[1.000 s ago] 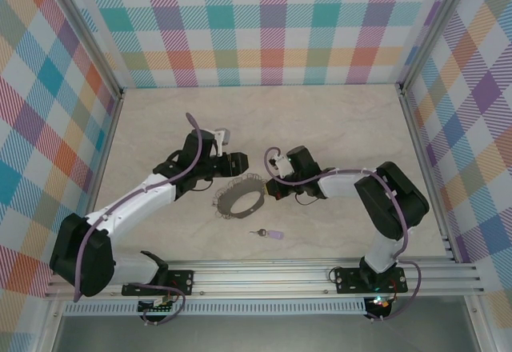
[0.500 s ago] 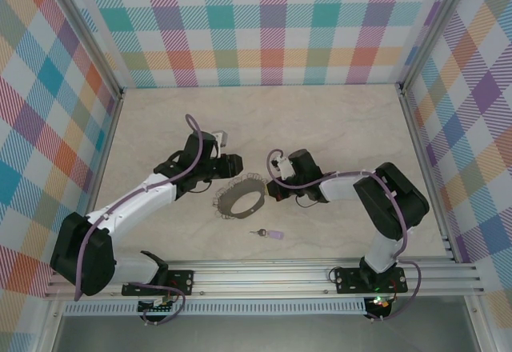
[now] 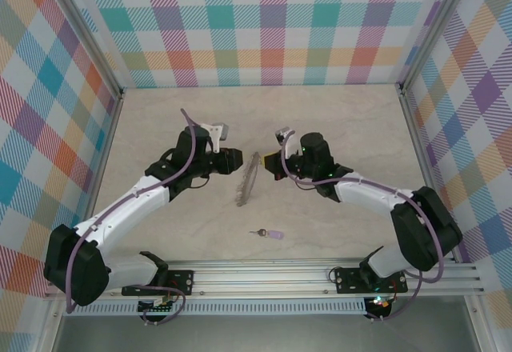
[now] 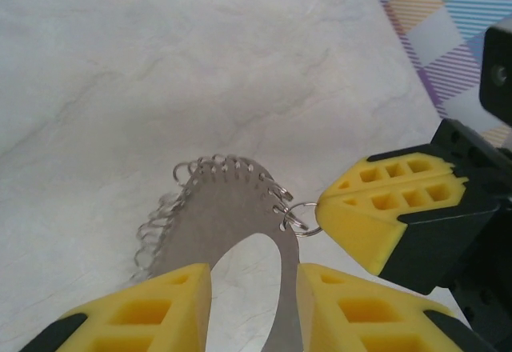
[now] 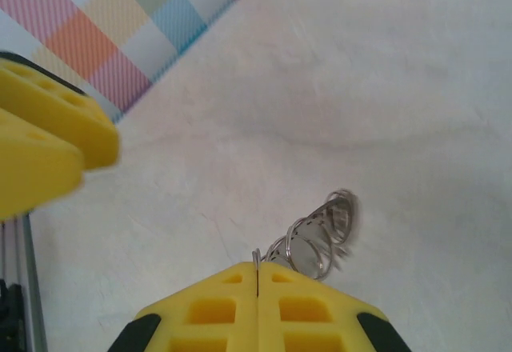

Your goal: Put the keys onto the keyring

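Silvery keyring, loop-fringed rim, tilted on edge

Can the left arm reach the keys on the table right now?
Probably not yet: the left end effector is open just short of the upright keyring, which the right end effector pinches by a loop. The keys themselves lie unobstructed.

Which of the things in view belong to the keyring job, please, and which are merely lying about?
Belong to the job:
- keyring, held up on edge
- key with lilac tag, lying apart from it
- left gripper, at the keyring
- right gripper, shut on one of its wire loops

Merely surroundings:
- marbled table
- chequered walls
- aluminium rail
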You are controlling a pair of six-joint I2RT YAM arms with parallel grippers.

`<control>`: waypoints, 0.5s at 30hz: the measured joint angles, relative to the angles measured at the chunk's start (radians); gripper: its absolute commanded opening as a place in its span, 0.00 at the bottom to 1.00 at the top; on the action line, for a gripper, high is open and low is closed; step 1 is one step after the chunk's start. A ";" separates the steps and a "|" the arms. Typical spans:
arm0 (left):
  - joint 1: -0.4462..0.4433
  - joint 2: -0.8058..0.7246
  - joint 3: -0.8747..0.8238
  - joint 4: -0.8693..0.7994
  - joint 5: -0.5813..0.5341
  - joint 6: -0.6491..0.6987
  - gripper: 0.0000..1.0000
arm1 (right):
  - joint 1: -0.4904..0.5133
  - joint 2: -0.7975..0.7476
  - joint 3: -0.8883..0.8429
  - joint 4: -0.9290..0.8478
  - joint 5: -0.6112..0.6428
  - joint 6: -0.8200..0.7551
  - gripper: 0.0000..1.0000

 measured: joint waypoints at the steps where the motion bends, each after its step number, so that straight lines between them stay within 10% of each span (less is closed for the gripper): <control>1: 0.000 0.000 0.006 0.011 0.015 0.003 0.34 | 0.000 -0.014 0.005 0.002 0.002 0.000 0.00; 15: 0.008 0.001 0.093 0.117 0.213 0.036 0.34 | -0.038 -0.146 0.073 0.005 -0.069 0.061 0.00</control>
